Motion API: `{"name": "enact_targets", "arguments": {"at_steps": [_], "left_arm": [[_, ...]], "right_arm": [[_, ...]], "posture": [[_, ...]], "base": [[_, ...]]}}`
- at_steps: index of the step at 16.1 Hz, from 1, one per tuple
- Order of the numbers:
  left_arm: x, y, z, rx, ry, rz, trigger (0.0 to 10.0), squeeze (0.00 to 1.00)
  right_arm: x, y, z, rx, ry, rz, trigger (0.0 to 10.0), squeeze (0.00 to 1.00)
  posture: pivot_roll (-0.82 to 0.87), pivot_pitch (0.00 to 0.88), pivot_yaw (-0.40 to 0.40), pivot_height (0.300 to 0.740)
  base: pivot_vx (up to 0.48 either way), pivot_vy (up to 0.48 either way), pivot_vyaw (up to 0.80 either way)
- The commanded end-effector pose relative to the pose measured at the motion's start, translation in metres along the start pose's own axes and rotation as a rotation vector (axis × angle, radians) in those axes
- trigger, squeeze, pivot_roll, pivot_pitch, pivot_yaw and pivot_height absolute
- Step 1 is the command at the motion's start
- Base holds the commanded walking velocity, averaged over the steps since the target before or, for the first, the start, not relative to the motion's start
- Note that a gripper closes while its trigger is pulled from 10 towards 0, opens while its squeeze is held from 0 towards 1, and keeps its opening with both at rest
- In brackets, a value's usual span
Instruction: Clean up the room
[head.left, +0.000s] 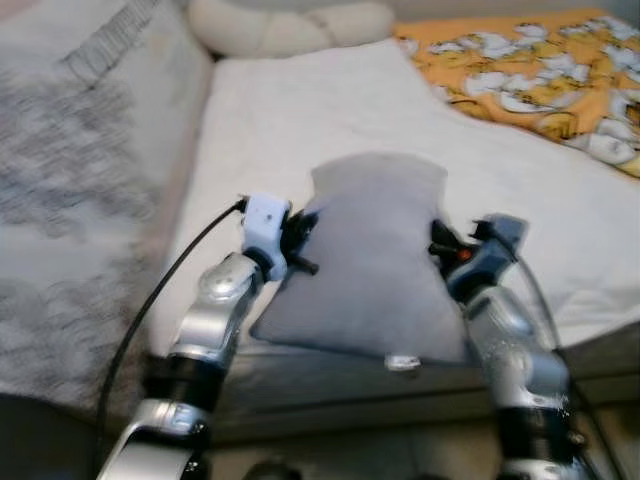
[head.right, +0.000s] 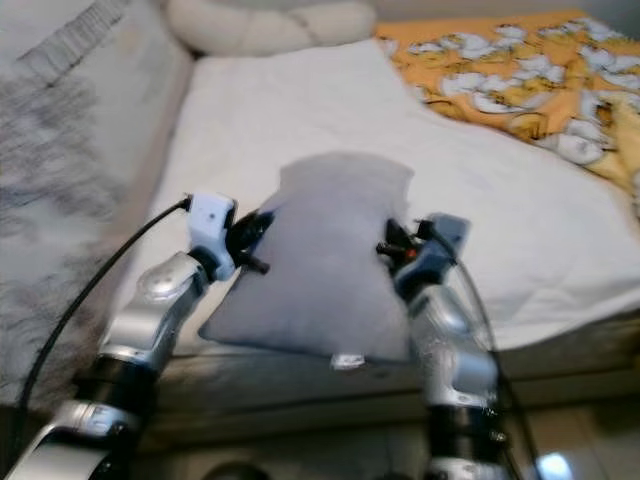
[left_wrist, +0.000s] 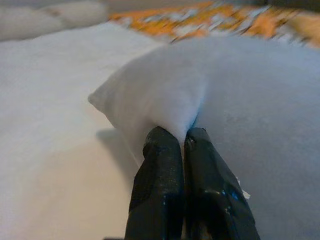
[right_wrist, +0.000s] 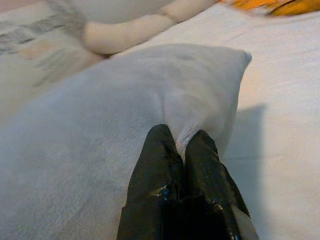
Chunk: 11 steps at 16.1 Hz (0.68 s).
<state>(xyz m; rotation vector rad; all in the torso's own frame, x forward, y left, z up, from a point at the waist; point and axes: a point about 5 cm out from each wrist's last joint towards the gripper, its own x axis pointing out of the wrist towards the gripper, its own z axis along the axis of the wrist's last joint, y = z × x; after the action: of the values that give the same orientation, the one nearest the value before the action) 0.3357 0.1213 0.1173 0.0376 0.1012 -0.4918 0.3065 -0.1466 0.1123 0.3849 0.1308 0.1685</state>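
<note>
A grey pillow (head.left: 370, 255) lies on the white bed sheet (head.left: 300, 110), near the bed's front edge, with a small tag at its near hem. My left gripper (head.left: 300, 238) is shut on the pillow's left side, the fabric pinched between its black fingers (left_wrist: 160, 165). On the pillow's right side my right gripper (head.left: 440, 240) is shut the same way, its fingers (right_wrist: 200, 155) squeezing a fold of the pillow (right_wrist: 125, 100).
An orange patterned blanket (head.left: 540, 70) covers the far right of the bed. A cream knotted cushion (head.left: 290, 25) lies at the head. A pale patterned wall or cover (head.left: 80, 170) rises along the left. The bed's front edge (head.left: 350, 385) runs just below the pillow.
</note>
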Motion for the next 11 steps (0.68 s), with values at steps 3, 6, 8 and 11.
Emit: {"name": "enact_targets", "arguments": {"at_steps": [3,6,8,11], "left_arm": [[0.0019,0.0037,0.0143,0.008,-0.061,0.029,10.0,0.0],[0.0017,0.0044,0.0149,0.002,-0.061,0.049,10.0,0.0],[0.0026,0.0047,0.0178,0.017,-0.086,0.053,10.0,0.0],[0.0036,0.009,0.0197,-0.005,-0.096,0.08,10.0,0.0]], "right_arm": [[0.0025,-0.0009,0.0098,-0.028,-0.035,-0.007,10.0,0.0],[0.0034,-0.0006,0.0104,-0.036,-0.036,-0.007,10.0,0.0],[0.0044,-0.0004,0.0111,-0.041,-0.037,-0.005,10.0,0.0],[0.0046,-0.0013,0.0122,-0.048,-0.039,-0.007,10.0,0.0]], "posture": [[0.02,0.0,0.086,0.74],[0.02,0.0,0.088,0.74],[0.01,0.0,0.092,0.74],[0.01,0.0,0.086,0.74]], "base": [[0.0,0.272,0.0],[0.0,0.0,0.0],[0.0,0.0,0.0],[0.097,0.0,0.0]]}}
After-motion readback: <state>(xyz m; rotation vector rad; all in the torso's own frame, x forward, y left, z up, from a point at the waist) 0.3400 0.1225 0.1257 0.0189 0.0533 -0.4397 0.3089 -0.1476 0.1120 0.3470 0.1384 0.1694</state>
